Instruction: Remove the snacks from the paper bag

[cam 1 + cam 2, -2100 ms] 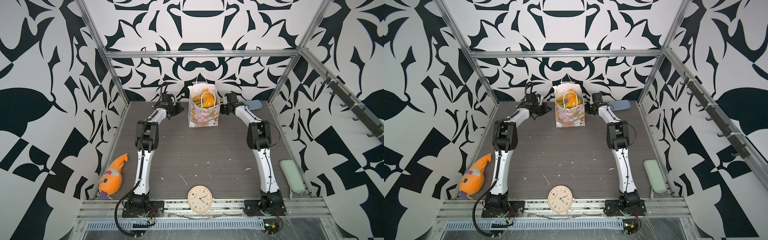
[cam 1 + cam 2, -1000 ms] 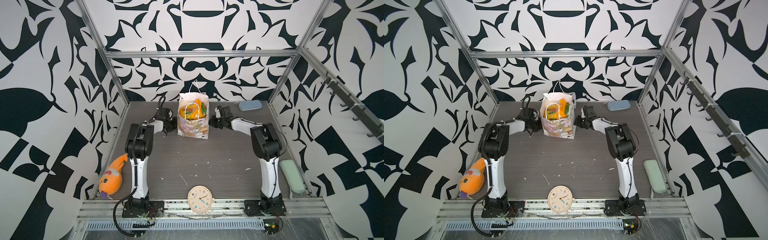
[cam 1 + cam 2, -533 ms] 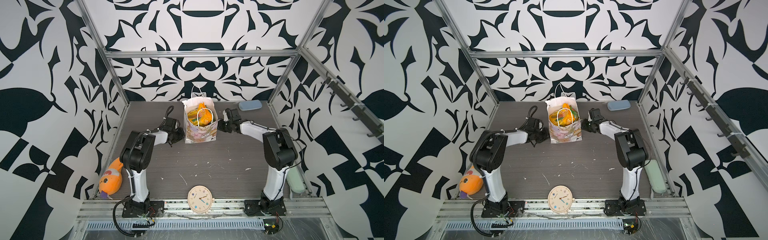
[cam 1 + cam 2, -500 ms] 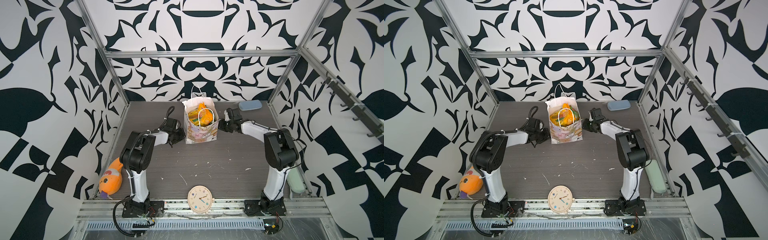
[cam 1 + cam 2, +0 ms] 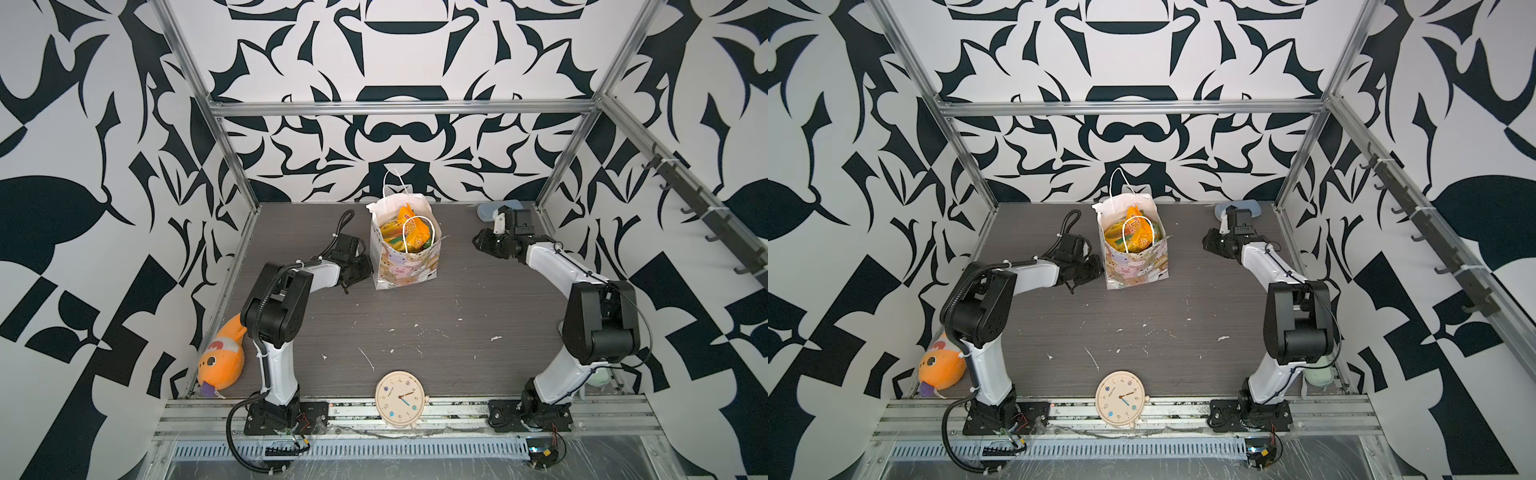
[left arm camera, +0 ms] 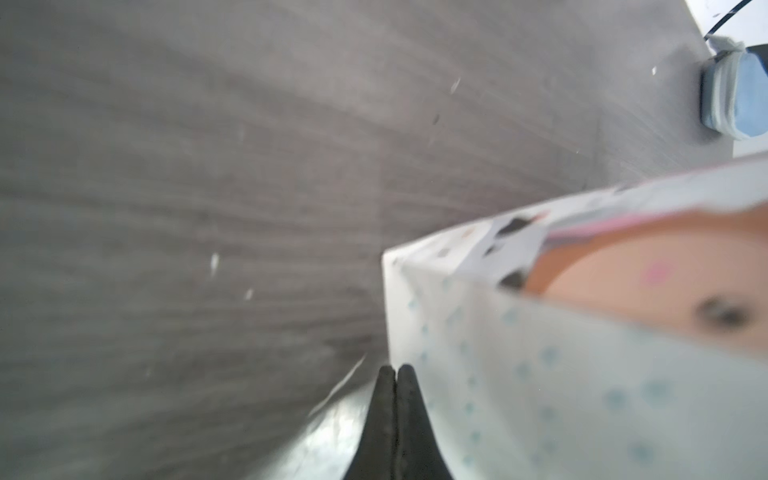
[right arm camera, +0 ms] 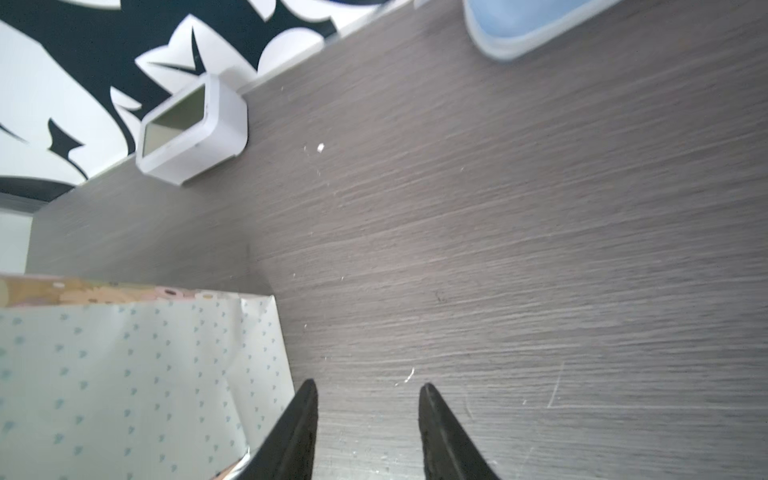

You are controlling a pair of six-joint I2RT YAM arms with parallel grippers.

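My right gripper (image 7: 365, 388) now backs off the paper bag (image 5: 405, 266), jaws parted, empty; left gripper (image 6: 395, 370) stays pinched shut beside it; snacks (image 5: 409, 235) untouched

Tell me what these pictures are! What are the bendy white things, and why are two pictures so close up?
Those are two robot arms, a left arm and a right arm, fixed at the front of a table. Each ends in a pincer for grabbing. Two pictures look down from a camera high above. The two close-up ones come from little cameras on the arms' wrists, so you see the pincer tips. The left pincer is shut beside the bag, with nothing between its tips. The right pincer is open and empty, on the bag's other side. The bag stands upright, full of snacks. A fish and a clock lie near the front.
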